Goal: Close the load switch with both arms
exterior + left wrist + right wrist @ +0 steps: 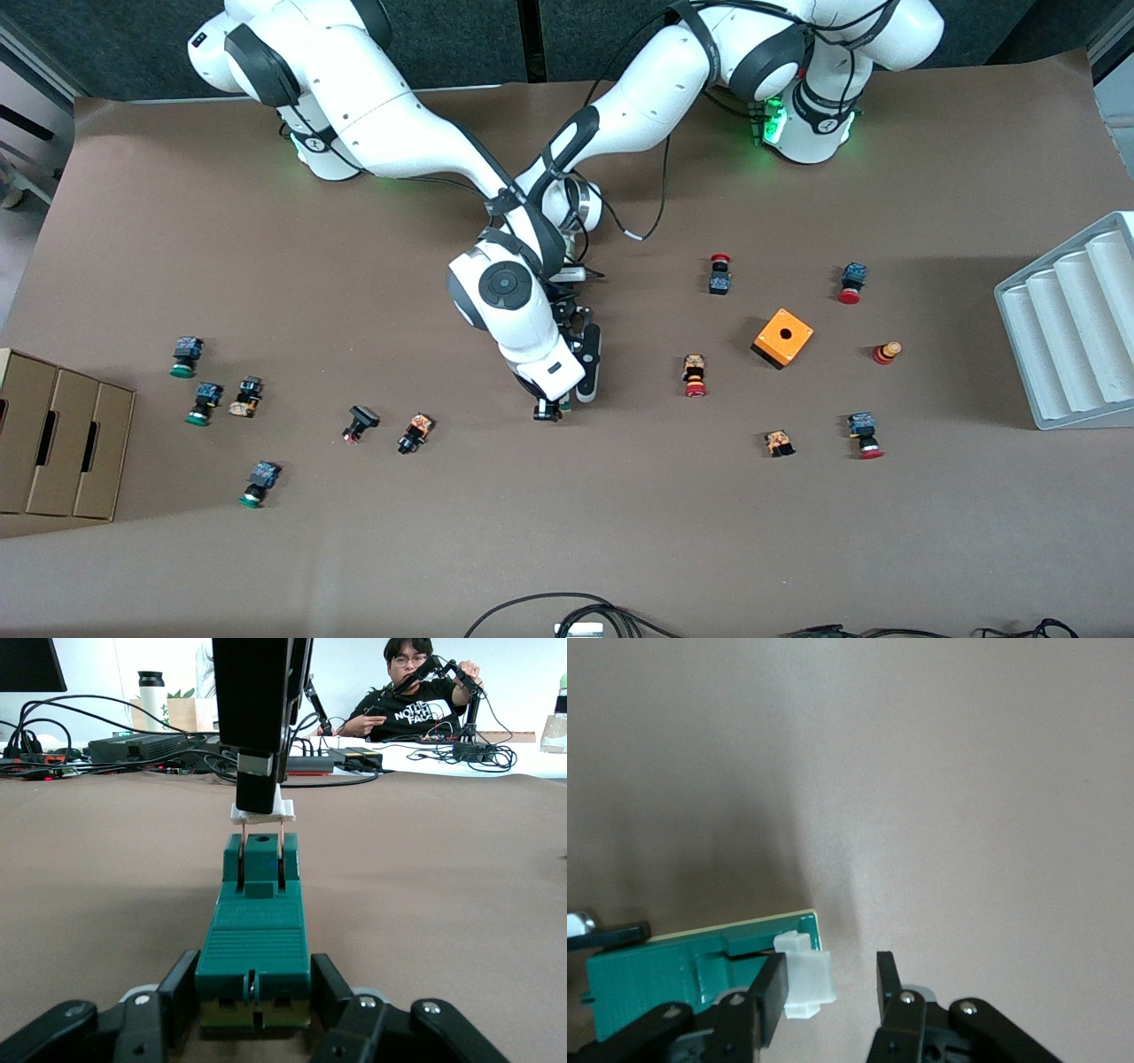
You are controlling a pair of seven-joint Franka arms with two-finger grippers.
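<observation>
The green load switch (254, 939) lies on the brown table, mostly hidden under the right hand in the front view (564, 407). My left gripper (253, 979) lies low along the table and is shut on one end of the switch (574, 386). My right gripper (833, 979) comes down from above at the switch's end nearer the front camera (547, 409). It is open. One finger (769, 992) rests against the white sliding piece (808, 979), and the other stands apart. The white piece (283, 812) sticks out past the green body (647, 979).
An orange cube with a hole (782, 338) and several small push buttons (695, 375) lie toward the left arm's end. More buttons (414, 432) and a cardboard box (62, 443) are toward the right arm's end. A white ribbed tray (1072, 328) stands at the table edge.
</observation>
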